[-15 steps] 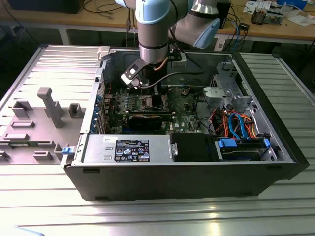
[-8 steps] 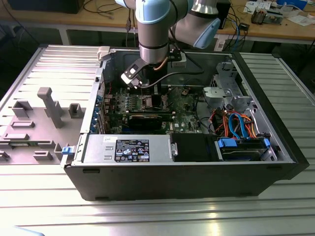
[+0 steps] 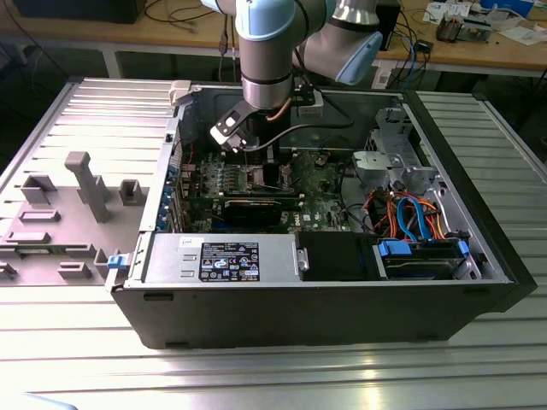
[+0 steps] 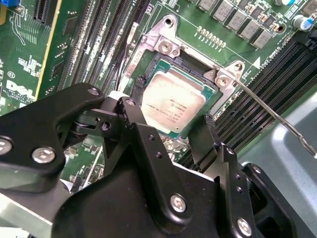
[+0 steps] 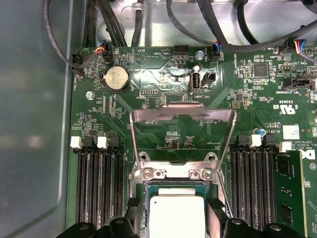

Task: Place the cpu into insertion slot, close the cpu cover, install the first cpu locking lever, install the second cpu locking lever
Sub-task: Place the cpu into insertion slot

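Observation:
The cpu [image 4: 173,103] [image 5: 177,217], silvery top with a green edge, lies flat at the insertion slot [image 4: 187,60] [image 5: 173,190]. A dark strip of socket shows beyond its far edge. My gripper [image 4: 173,116] [image 5: 176,213] straddles the chip, its black fingers [image 4: 134,106] open beside two opposite edges. The cpu cover [image 5: 181,112], a metal frame with a window, stands swung open past the socket's hinge screws. A thin metal locking lever [image 4: 270,114] sticks out beside the socket. In the exterior view my gripper [image 3: 256,158] reaches down into the open computer case.
Black memory slots [image 5: 96,183] [image 5: 252,183] flank the socket on both sides. A long black card [image 3: 248,207], the power supply [image 3: 222,256] and bundled cables [image 3: 410,213] fill the case. A grey fixture [image 3: 85,184] stands at the exterior view's left.

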### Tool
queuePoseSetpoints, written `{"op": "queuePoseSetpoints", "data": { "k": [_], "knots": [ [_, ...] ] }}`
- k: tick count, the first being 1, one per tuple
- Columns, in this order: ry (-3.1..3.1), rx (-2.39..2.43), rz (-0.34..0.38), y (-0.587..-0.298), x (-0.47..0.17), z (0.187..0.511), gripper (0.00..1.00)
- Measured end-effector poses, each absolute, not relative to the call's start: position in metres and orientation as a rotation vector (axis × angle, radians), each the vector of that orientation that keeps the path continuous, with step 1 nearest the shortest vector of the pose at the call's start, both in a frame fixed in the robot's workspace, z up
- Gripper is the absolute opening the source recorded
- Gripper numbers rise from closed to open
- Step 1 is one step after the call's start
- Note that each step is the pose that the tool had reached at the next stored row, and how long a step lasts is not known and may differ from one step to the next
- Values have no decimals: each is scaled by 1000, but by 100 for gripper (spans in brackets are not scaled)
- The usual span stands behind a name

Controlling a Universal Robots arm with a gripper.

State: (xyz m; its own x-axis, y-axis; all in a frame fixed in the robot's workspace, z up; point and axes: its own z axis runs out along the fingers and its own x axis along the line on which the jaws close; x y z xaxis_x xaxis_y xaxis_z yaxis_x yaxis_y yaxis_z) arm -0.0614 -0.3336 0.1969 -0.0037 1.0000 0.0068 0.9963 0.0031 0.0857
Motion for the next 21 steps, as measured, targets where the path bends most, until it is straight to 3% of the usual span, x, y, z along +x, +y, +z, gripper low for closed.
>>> {"op": "queuePoseSetpoints", "data": {
  "k": [17, 21],
  "knots": [
    [2177, 2184, 101, -335, -59, 197, 62],
    [2177, 2184, 101, -335, -59, 197, 69]
  ]
}}
